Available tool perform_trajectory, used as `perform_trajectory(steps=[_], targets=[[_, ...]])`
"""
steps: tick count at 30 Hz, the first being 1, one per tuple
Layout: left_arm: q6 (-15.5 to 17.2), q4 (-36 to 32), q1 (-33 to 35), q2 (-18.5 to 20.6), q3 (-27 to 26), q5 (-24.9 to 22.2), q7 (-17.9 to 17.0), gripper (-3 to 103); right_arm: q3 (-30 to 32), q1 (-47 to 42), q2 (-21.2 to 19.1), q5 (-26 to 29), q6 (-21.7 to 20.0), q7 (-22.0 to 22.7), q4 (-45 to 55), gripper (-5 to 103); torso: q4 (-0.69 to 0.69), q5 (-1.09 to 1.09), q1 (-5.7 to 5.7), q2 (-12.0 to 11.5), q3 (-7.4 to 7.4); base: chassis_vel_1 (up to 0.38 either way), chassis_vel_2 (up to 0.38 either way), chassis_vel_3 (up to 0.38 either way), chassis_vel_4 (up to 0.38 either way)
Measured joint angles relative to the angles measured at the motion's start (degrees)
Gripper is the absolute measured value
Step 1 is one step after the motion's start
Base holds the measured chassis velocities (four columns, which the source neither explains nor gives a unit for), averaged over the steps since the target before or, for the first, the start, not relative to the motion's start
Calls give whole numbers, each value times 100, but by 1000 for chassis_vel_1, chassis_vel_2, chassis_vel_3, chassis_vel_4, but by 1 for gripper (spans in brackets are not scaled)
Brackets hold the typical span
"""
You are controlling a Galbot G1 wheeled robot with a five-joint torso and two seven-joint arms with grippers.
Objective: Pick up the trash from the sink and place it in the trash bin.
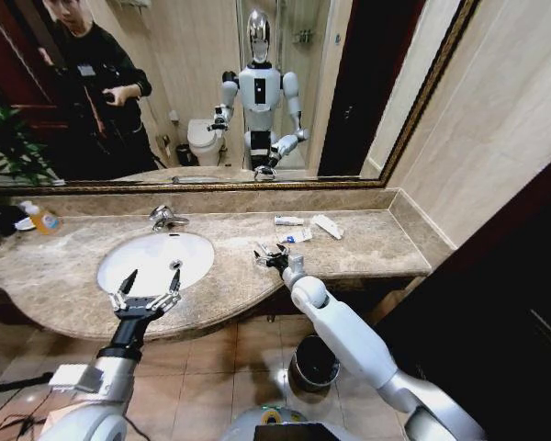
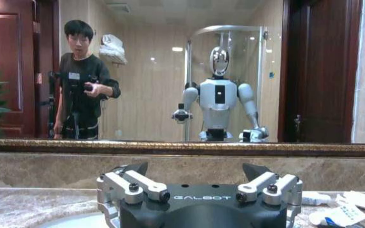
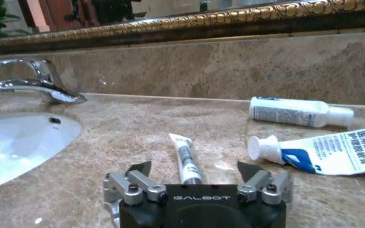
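Note:
The white oval sink [image 1: 156, 260] with its chrome tap [image 1: 163, 218] sits in the marble countertop [image 1: 367, 248]. My left gripper [image 1: 152, 276] hovers open over the sink's front edge, holding nothing; in the left wrist view it [image 2: 195, 168] faces the mirror. My right gripper [image 1: 268, 254] is open, low over the countertop just right of the sink. A thin white tube of trash [image 3: 186, 159] lies on the marble between its fingers [image 3: 256, 173]. More trash lies beyond: a small white bottle [image 3: 293, 111] and a blue-and-white tube [image 3: 325, 152]. The dark trash bin [image 1: 314, 363] stands on the floor below the counter.
An orange-yellow bottle [image 1: 42, 219] stands at the counter's far left beside a plant [image 1: 5, 147]. A white sachet [image 1: 327, 226] lies near the back wall. A large mirror [image 1: 257, 92] runs behind the counter, and a wall closes off the right end.

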Motion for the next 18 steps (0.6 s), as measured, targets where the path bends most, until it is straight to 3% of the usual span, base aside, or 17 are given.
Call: perform_trajectory(steps=[1, 3, 6, 7, 9, 14, 18], targets=[[0, 0, 0, 0, 0, 0, 0, 100, 1, 0, -5, 0, -3, 1, 0, 94, 0, 0, 0, 0, 0, 0, 0, 0, 0], [0, 0, 0, 0, 0, 0, 0, 100, 9, -10, -40, -12, -11, 12, 1, 78, 0, 1, 0, 0, 0, 0, 0, 0, 0], [0, 0, 0, 0, 0, 0, 0, 100, 9, -22, -53, -87, 43, -11, 0, 73, 0, 1, 0, 0, 0, 0, 0, 0, 0], [0, 0, 0, 0, 0, 0, 0, 100, 9, -38, -68, -158, 93, -48, -2, 62, 0, 1, 0, 0, 0, 0, 0, 0, 0], [0, 0, 0, 0, 0, 0, 0, 100, 7, -48, -73, -175, 99, -53, -2, 62, 0, 1, 0, 0, 0, 0, 0, 0, 0], [0, 0, 0, 0, 0, 0, 0, 100, -1, -103, -76, -206, 129, -69, -12, 40, 0, 1, 0, 0, 0, 0, 0, 0, 0], [0, 0, 0, 0, 0, 0, 0, 100, -3, -111, -71, -227, 145, -74, -42, 30, 0, 1, 0, 0, 0, 0, 0, 0, 0]])
